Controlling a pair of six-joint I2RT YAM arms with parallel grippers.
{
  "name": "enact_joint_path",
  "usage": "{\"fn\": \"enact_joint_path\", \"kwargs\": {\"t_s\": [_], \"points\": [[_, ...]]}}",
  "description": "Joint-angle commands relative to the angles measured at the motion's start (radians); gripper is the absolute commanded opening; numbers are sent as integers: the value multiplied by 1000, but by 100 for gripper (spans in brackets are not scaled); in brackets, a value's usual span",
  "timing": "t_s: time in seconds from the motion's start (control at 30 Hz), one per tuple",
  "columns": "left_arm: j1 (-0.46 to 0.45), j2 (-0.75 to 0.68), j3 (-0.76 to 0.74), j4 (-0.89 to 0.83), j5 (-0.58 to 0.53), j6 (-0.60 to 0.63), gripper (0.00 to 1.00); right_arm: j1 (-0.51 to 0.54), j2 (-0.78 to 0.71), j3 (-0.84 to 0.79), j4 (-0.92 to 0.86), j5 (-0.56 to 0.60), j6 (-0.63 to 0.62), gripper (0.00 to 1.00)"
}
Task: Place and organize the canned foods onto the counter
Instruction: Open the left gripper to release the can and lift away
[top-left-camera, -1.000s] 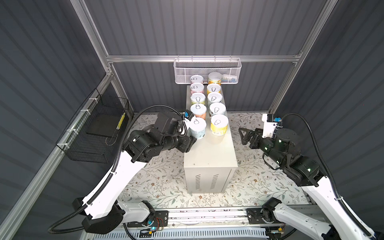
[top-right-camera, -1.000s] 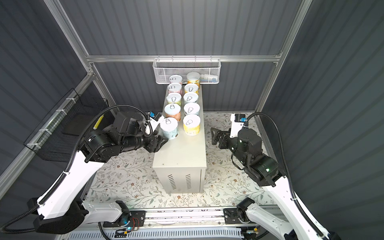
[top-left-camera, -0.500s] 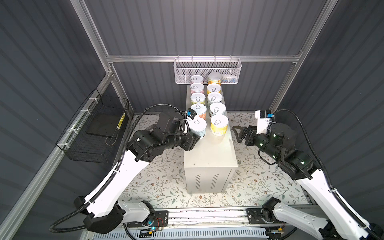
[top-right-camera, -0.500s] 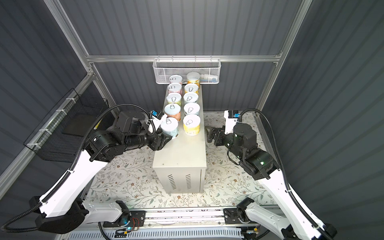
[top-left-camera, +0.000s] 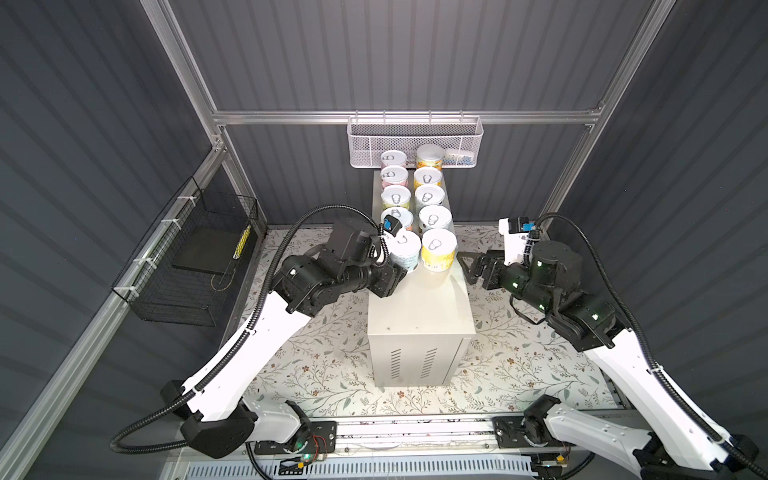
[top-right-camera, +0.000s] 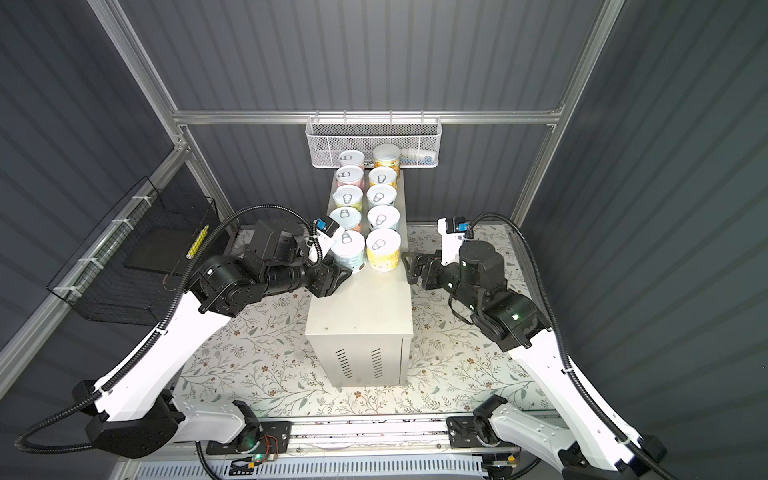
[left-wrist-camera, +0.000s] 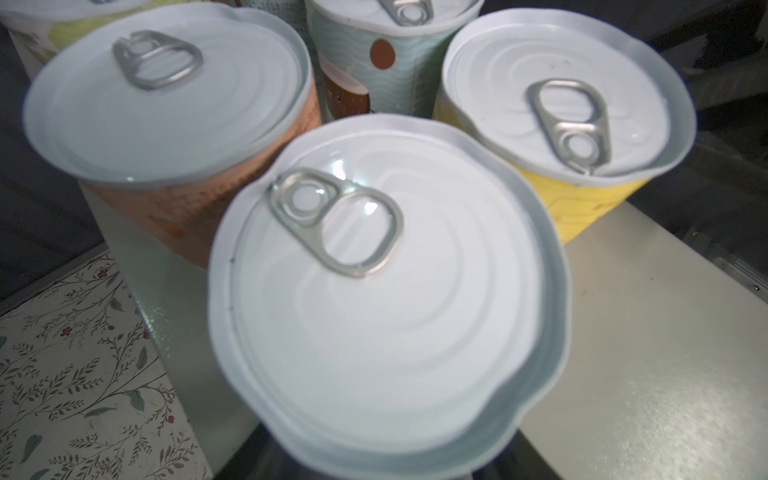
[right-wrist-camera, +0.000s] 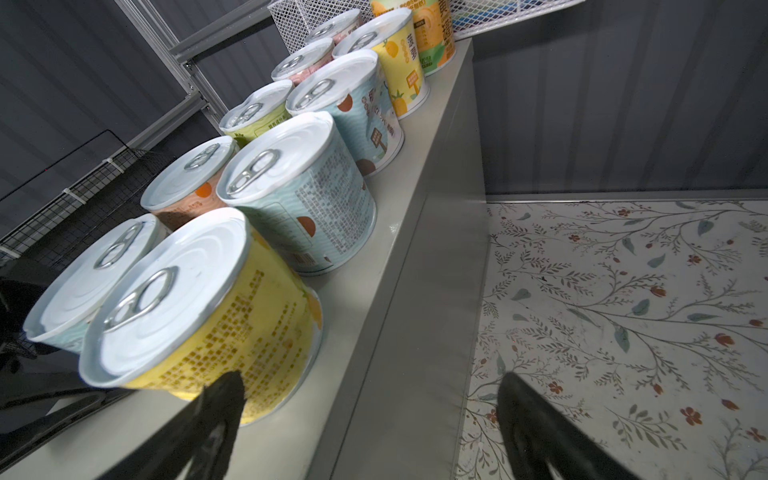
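Bench (top-left-camera: 419, 307) front is bare. Our left gripper (top-left-camera: 400, 269) stays clamped on the pale blue can (top-left-camera: 405, 248), now nudged beside the yellow can (top-left-camera: 438, 249). The right gripper (top-left-camera: 464, 266), jaws apart and empty, has moved closer. Canned foods (top-left-camera: 428, 195) are rowed behind, so we're nearly done.

Dark ribbed walls (top-left-camera: 415, 54), aluminium frame (top-left-camera: 403, 117), floral floor (top-left-camera: 324, 357) — black wire basket (top-left-camera: 187, 266) at left

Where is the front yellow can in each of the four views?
In a top view: yellow can, front of the right row on the counter.
In a top view: same spot.
Left wrist: beyond the blue can.
Right wrist: nearest can.
Landmark: the blue can beside it.
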Motion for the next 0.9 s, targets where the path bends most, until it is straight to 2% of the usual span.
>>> {"fn": "enact_joint_path", "kwargs": {"t_s": [0.0, 0.13, 0.3, 0.6, 0.77, 0.87], "points": [[-7, 11, 23, -21, -23, 12, 60, -1, 7, 29, 21, -27, -13, 96], [-6, 3, 24, -23, -25, 16, 63, -1, 16, 29, 26, -45, -9, 95], [-6, -24, 13, -24, -60, 15, 75, 0, 30, 30, 36, -62, -1, 94], [-7, -25, 7, -24, -111, 1, 76, 0, 15, 33, 14, -35, -12, 95], [-6, -39, 17, -41, -121, -3, 77, -1, -27, 27, -20, 18, -29, 95], [-7, -90, 17, -49, -100, 1, 83, -1, -66, 20, -47, 64, -45, 96]]}}
